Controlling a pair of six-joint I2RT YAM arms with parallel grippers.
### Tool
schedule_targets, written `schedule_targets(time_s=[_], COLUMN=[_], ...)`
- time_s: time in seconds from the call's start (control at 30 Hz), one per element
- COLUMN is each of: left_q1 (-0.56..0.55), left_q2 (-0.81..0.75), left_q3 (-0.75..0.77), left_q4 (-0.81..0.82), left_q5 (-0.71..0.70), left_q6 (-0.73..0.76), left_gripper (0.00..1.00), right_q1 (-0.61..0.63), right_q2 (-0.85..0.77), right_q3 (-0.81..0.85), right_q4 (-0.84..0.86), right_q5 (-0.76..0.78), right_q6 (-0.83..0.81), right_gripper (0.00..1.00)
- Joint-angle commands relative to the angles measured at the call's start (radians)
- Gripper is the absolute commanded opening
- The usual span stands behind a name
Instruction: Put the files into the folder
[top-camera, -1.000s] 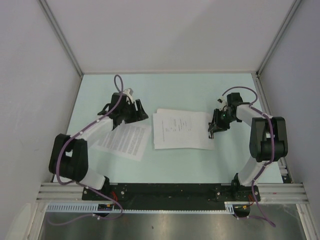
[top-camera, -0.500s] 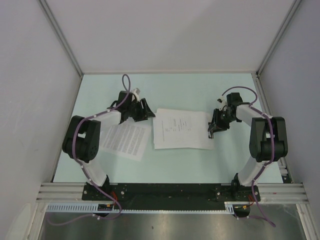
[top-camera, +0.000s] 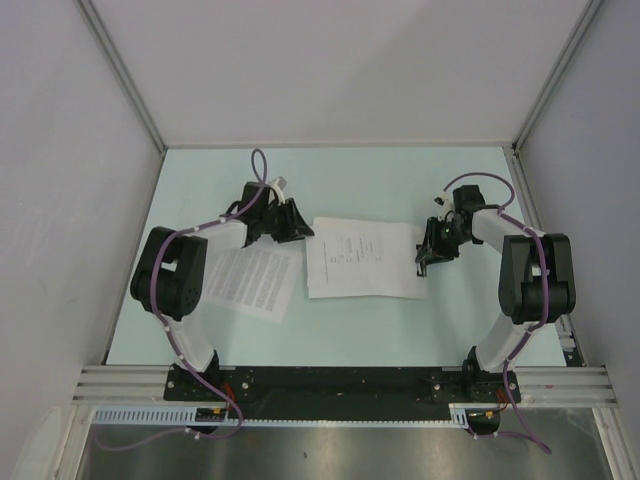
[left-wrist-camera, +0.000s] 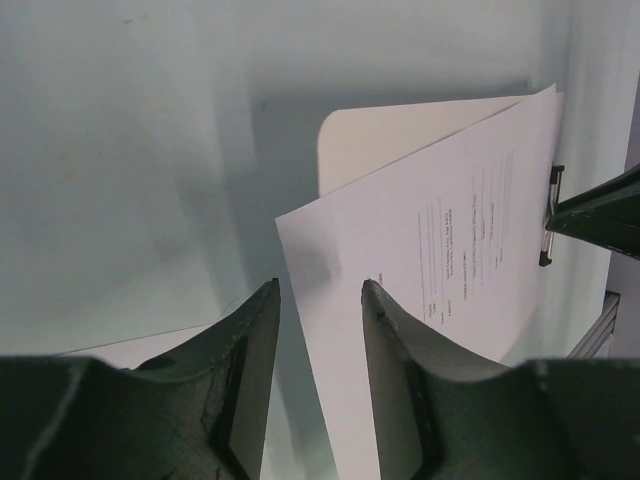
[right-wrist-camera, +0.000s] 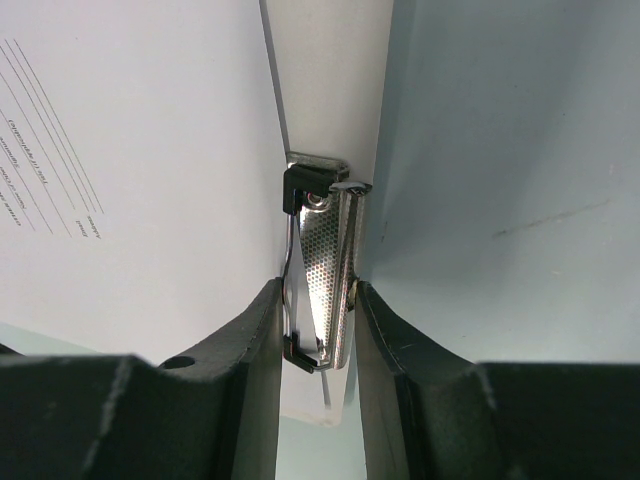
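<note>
Since a second before, the left arm had swung off the sheet with many lines (top-camera: 250, 282) and over toward the middle of the frame. Its fingers had also come closer together. The right arm had stayed where it was.

Nearest the bottom of the top view, the sheet with many lines lay flat on the pale green table (top-camera: 400, 330), left of the middle and a bit crooked. No gripper touched it.

A little higher, in the middle of the frame, the sheet with few lines (top-camera: 362, 258) lay on top of the folder (left-wrist-camera: 400, 135). It sat a bit crooked, so one round white corner of the folder stuck out from under it.

The left gripper (top-camera: 300, 230) was at the upper left corner of that sheet. In its own camera the left gripper's two fingers (left-wrist-camera: 250, 340) were apart, with the paper's corner showing between them. I could not tell if they touched the paper.

The right gripper (top-camera: 428, 258) was at the right edge of the folder. Its fingers (right-wrist-camera: 255, 340) were squeezed on the shiny metal clip (right-wrist-camera: 325, 270), one on each side. The clip sat on the folder's short edge, just beside the sheet with few lines.
</note>
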Motion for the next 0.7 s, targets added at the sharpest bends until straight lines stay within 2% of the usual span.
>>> schedule_targets(time_s=[0.0,0.07,0.27,0.4,0.5,0.63,0.67], left_q1=[-0.016,-0.017,-0.025,-0.031,-0.037,-0.04,-0.042], left_q2=[-0.001,-0.006,-0.026,-0.026,-0.05,-0.082,-0.088], left_q3=[0.058,0.059,0.056,0.064,0.056,0.036,0.032], left_q4=[0.023,0.021,0.024,0.03,0.03,0.033,0.045], left_q5=[0.02,0.016,0.0,0.014,0.002,-0.012,-0.004], left_q6=[-0.01,-0.008,-0.004,-0.008,-0.005,-0.008,-0.017], left_gripper=[0.46,0.47,0.37,0.25,0.26,0.32,0.37], right_q1=[0.004,0.004,0.006,0.007,0.007,0.009,0.009], right_q2=[-0.017,-0.017,-0.011,-0.012,-0.011,-0.009,-0.008], right_q3=[0.016,0.016,0.016,0.016,0.016,0.016,0.016], right_q4=[0.016,0.016,0.018,0.015,0.012,0.015,0.016], right_q5=[-0.027,-0.025,-0.025,-0.022,-0.018,-0.018,-0.021], right_q6=[0.006,0.007,0.007,0.006,0.006,0.007,0.007], right_gripper=[0.0,0.0,0.0,0.0,0.0,0.0,0.0])
